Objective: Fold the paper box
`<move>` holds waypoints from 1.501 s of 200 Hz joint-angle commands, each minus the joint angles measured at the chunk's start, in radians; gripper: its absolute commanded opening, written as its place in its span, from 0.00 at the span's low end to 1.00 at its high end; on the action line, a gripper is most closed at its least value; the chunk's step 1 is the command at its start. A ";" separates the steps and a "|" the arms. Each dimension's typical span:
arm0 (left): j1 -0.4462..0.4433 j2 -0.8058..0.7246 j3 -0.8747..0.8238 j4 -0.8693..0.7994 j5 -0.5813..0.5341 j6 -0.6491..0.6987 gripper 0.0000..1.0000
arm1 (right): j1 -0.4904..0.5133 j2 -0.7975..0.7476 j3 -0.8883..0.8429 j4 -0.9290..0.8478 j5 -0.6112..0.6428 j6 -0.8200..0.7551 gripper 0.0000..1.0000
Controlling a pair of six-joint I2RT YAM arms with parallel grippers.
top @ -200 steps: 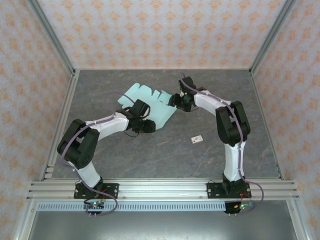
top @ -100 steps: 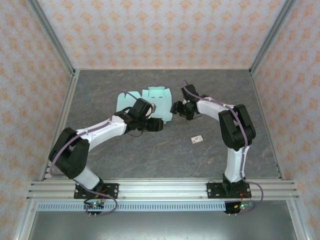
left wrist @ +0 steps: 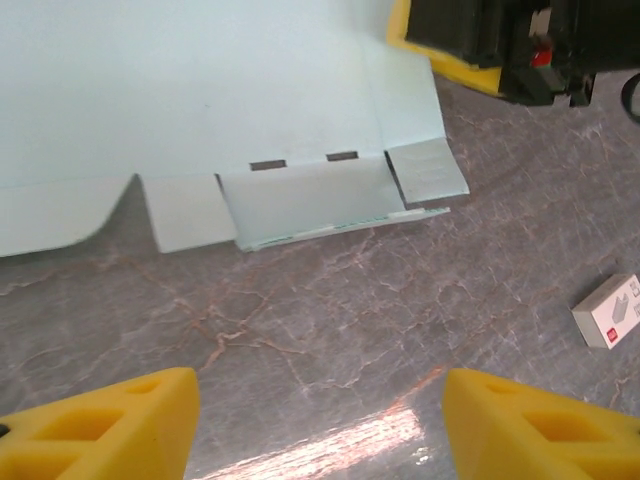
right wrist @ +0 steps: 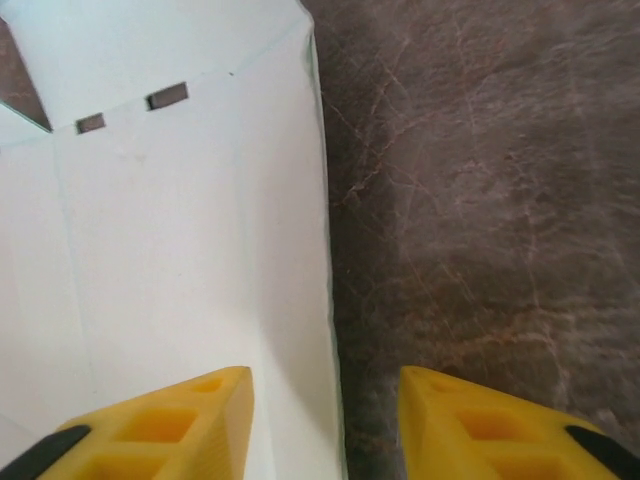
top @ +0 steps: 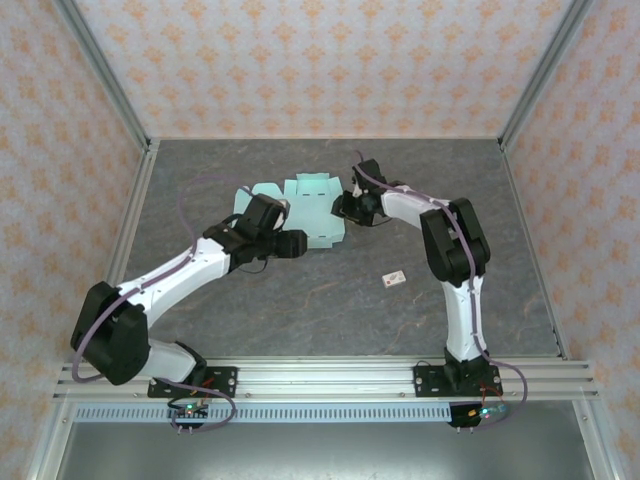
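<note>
Spread flat and unfolded on the grey marbled table (top: pixel 300 310), toward its far middle: the paper box (top: pixel 305 205), a pale mint die-cut sheet with flaps and tabs out along its edges and two small slots cut near one crease. At the sheet's near edge, the left gripper (top: pixel 292 244), jaws wide apart and holding nothing, hanging over bare table just short of the flaps in the left wrist view. At the sheet's right edge, the right gripper (top: pixel 347 206), jaws partly open and astride that edge, one yellow finger (right wrist: pixel 160 425) above the card and the other above the table, with a clear gap between them and no clamp on the card. Nearer the arms and to the right, well apart from the sheet, a tiny white box (top: pixel 394 279) with a red mark, lying flat. Around three sides, walls (top: pixel 320 60) in an orange-on-white pattern.
</note>
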 commanded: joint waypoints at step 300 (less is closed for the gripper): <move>0.152 0.011 0.100 0.053 -0.016 0.046 0.68 | -0.241 -0.157 0.320 -0.702 -0.472 -0.731 0.00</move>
